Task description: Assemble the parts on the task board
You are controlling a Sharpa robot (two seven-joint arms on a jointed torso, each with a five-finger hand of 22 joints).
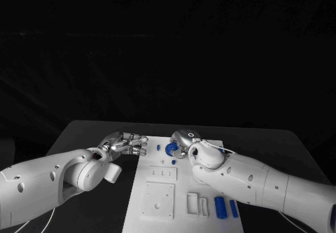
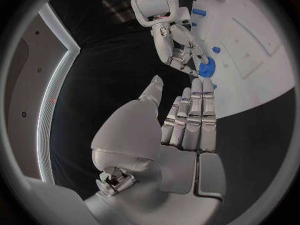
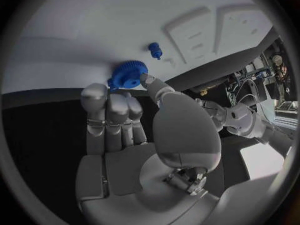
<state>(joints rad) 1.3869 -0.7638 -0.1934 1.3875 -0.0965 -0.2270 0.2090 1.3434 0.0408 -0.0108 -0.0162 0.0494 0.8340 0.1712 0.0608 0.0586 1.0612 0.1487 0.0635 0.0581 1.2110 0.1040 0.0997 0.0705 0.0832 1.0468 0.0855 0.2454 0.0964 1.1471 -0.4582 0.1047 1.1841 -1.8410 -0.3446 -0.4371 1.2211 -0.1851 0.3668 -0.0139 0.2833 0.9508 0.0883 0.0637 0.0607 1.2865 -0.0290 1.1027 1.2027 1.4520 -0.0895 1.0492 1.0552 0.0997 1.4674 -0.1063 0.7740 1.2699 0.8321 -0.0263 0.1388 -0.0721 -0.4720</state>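
Here the right hand (image 3: pixel 134 135) fingers (image 3: pixel 106 110) pinch the blue gear (image 3: pixel 127 75); left hand (image 2: pixel 169 135) fingers straight, empty.

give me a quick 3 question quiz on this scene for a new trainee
1. True or false: the right hand holds the blue gear.
2. The left hand is: A) gripping a blue part, B) holding nothing, beside the task board, C) flat on the board.
3. Fill in: the two blue rods lie on the board's near end, close to the robot's ___ arm.

Key: 1 true; 2 B; 3 right.
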